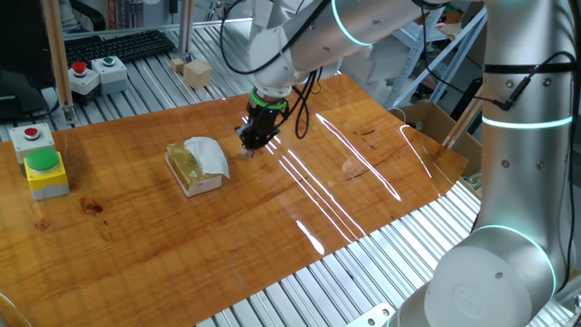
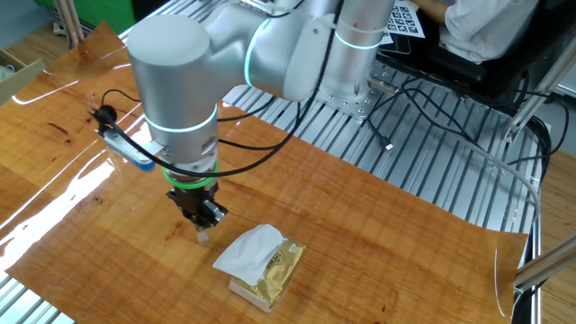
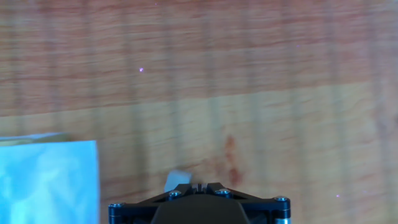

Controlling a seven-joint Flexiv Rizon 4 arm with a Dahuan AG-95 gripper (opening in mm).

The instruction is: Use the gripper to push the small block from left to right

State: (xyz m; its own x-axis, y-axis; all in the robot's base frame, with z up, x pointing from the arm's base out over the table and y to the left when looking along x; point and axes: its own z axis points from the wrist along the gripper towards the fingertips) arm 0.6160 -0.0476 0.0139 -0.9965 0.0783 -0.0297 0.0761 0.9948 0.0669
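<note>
Down on the glossy orange-brown wooden bench (image 1: 363,182), the black gripper with its glowing green ring (image 1: 254,138) hangs low, fingers pressed together and holding nothing. The tiny pale tan-grey cube (image 3: 177,180) sits right at the fingertips, on their left in the hand view, seemingly touching them. Just beside lies the gold pack of tissues with a white tissue sticking out, near yet apart from the cube.
</note>
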